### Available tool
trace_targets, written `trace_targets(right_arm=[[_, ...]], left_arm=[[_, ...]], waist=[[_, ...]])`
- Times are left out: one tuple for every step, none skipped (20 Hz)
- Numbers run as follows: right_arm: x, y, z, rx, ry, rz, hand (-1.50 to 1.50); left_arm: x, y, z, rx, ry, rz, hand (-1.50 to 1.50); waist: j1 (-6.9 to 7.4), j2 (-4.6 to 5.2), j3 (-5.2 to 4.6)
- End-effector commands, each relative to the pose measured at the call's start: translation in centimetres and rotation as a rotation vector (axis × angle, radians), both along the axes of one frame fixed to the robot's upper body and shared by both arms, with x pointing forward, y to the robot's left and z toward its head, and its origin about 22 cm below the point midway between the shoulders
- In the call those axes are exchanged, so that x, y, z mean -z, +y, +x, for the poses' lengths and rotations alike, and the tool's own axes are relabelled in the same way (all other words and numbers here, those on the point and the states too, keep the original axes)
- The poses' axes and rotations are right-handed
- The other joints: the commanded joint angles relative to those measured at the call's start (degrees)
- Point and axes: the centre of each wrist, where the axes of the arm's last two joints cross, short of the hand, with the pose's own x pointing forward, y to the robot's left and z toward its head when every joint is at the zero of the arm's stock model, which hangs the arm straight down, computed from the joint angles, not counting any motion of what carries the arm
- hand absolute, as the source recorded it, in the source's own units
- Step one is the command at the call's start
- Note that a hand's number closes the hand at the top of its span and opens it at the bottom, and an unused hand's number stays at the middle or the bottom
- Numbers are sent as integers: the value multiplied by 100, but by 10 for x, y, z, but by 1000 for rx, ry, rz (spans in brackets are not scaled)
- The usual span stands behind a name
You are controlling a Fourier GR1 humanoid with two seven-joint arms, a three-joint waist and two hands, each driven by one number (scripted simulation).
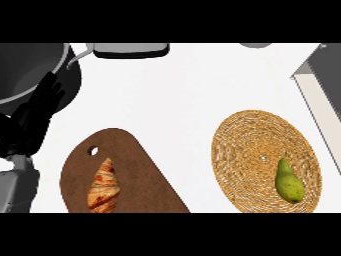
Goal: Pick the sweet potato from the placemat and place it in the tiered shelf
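Fingers [49, 92] on the left hand [25, 126] are straight and relaxed and point up. They hold nothing. This black hand rests at the left side of the frame, and its grey forearm [10, 185] comes up from the lower left corner. Behind the fingertips is a big grey pot [14, 70] that fills the upper left of the frame. I cannot tell if the hand touches the pot. A round woven placemat [250, 132] lies on the white counter [180, 95] in the lower right part of the frame. On it lies a green thing shaped like a pear [289, 181]. It sits near the lower right side of the mat, with its thin end pointing up, well apart from the hand. The shelf [326, 117] is at the right edge of the frame, just beside the mat, and only part of it shows. A brown wooden board [132, 160] lies in the lower middle, between the hand and the mat. A croissant [103, 187] lies on the board near its left side. A small hole [93, 149] is near the top of the board.
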Motion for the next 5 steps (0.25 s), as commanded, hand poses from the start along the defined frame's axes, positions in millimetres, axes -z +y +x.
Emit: trace_targets(right_arm=[[8, 4, -37, -76, -5, -71, -150], [4, 8, -44, -89, 27, -91, -150], [11, 10, -55, -82, 12, -123, -150], [8, 3, -57, -90, 36, -104, -150], [16, 7, -54, -112, 41, -125, -150]], left_arm=[[-7, -7, -4, 8, 7, 11, 0], [7, -22, 2, 12, 3, -5, 0], [-17, 8, 2, -5, -10, 10, 0], [-14, -9, -2, 18, -5, 3, 0], [-8, -6, -1, 5, -6, -13, 0]], waist=[[50, 3, 2], [17, 11, 0], [42, 6, 2], [78, 10, 3], [92, 17, 2]])
